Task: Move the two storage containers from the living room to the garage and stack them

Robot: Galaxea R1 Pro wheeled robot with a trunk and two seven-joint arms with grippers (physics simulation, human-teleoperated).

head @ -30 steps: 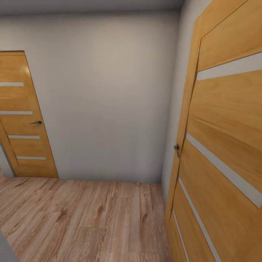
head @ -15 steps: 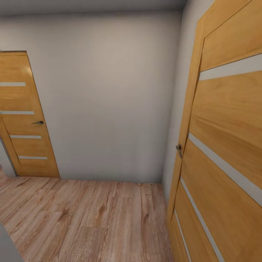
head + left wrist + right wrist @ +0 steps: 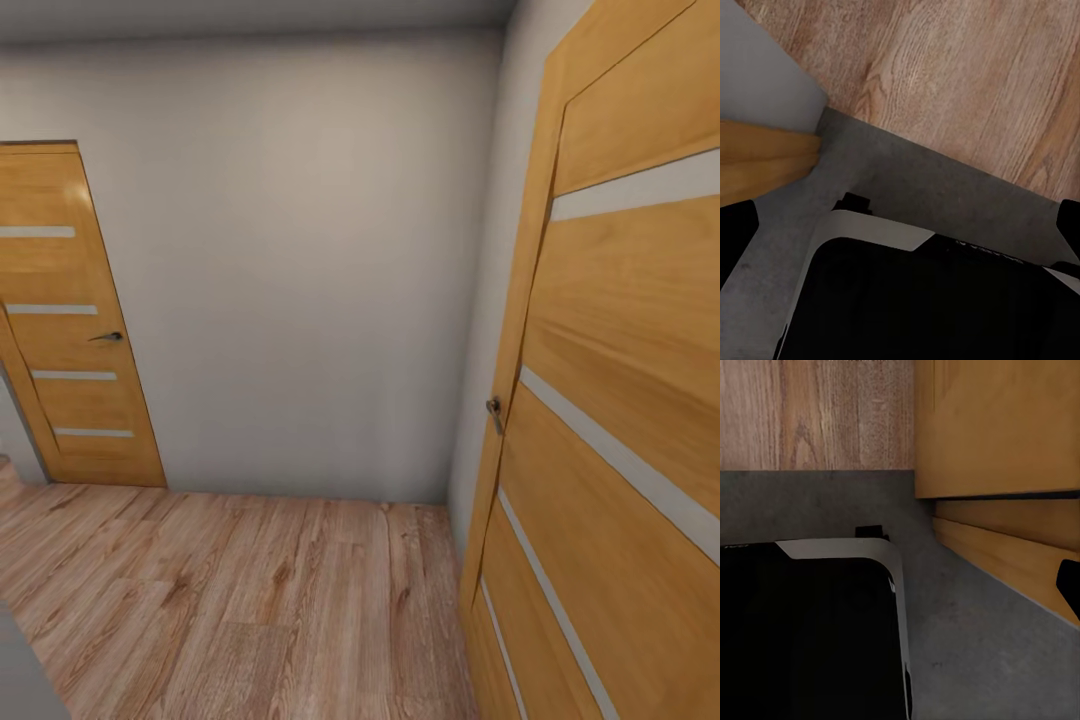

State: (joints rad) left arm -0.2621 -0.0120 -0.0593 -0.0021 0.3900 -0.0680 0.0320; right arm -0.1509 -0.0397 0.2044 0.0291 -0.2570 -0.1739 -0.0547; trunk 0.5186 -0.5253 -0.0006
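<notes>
At right, open wooden door [image 3: 620,400]; ahead, grey wall [image 3: 300,270].

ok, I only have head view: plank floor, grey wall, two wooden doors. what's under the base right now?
Observer: In the left wrist view the black, white-trimmed base sits on a grey concrete strip. The wood planks begin at its far edge.
Operator: and on the right side?
Observer: In the right wrist view that concrete runs along a wooden door, with a dark gap under the door's lower edge.
Operator: anything near on the left?
Observer: A grey wall corner with a wooden edge beside it, both bordering the concrete.
</notes>
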